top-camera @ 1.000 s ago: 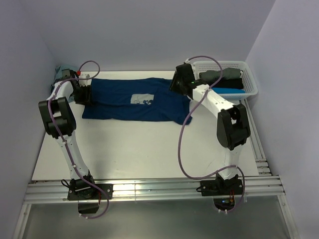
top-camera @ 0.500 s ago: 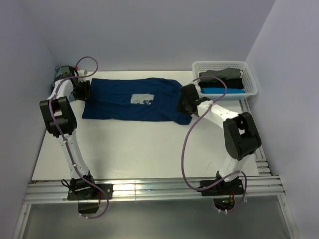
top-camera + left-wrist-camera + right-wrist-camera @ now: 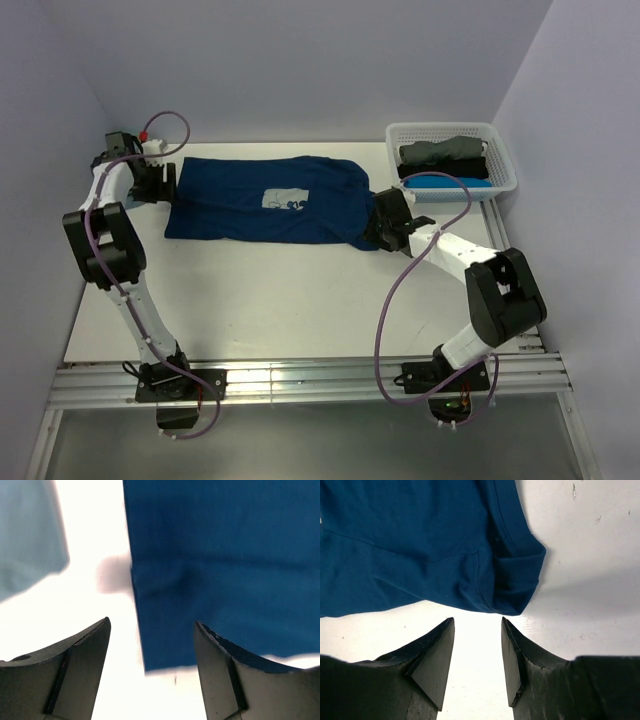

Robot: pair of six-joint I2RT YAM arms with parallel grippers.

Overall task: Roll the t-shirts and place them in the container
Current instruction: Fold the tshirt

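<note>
Though earlier by the basket point(image 3: 503, 158), right hand point(image 3: 478, 622) now beside t-shirt point(image 3: 270, 200).

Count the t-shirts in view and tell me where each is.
5. A navy one spread flat on the table; grey, black and bright blue in the basket; a teal one at the far-left corner. More may be hidden.

This is a robotics lab test cell. A left arm point(image 3: 105, 245) and right arm point(image 3: 505, 295) are bolted to aluminium rails point(image 3: 320, 385) at a white table point(image 3: 280, 300). Plain pale walls point(image 3: 300, 70) enclose it, purple cables point(image 3: 378, 345) hang loose, and a plastic basket point(image 3: 440, 127) holds folded t-shirts point(image 3: 440, 152).
</note>
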